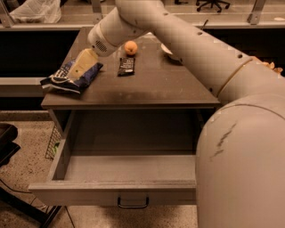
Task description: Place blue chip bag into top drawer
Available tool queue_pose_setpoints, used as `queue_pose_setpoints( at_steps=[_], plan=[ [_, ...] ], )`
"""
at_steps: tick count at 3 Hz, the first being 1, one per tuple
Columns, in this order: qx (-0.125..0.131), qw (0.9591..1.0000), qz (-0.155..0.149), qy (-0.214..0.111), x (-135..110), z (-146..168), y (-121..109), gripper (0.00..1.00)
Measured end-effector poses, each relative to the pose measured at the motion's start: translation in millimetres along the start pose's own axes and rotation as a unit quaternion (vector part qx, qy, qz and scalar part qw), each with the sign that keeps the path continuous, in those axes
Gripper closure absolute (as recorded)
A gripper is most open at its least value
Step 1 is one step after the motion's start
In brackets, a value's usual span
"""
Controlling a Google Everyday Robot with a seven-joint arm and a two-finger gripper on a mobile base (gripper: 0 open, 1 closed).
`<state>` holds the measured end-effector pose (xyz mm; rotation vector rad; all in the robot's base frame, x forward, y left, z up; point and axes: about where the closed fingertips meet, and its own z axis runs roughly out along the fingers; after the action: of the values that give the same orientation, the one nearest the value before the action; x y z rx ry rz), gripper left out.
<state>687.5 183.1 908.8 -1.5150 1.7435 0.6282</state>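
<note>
The blue chip bag (64,78) lies at the left edge of the cabinet top, dark navy foil with white print. My gripper (80,67) reaches in from the right and hangs right over the bag's middle, its pale fingers pointing down-left onto it. The top drawer (116,193) is pulled wide open below the cabinet top, with a small dark handle (132,203) at the centre of its front; its inside looks bare.
A black snack bar wrapper (126,66) and an orange fruit (130,47) lie on the cabinet top (147,91). A white bowl (168,50) is mostly hidden behind my arm (200,58), which fills the right side. A white plastic bag (35,11) sits far left.
</note>
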Motion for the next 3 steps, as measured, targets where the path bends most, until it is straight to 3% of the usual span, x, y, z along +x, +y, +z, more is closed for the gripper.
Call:
queue_pose_setpoints(
  at_steps=[1, 3],
  plan=[
    [-0.007, 0.9997, 0.021, -0.003, 17.3, 32.6, 11.1, 0.00],
    [-0.056, 0.9978, 0.027, -0.024, 2.1, 98.7, 28.8, 0.47]
  ],
)
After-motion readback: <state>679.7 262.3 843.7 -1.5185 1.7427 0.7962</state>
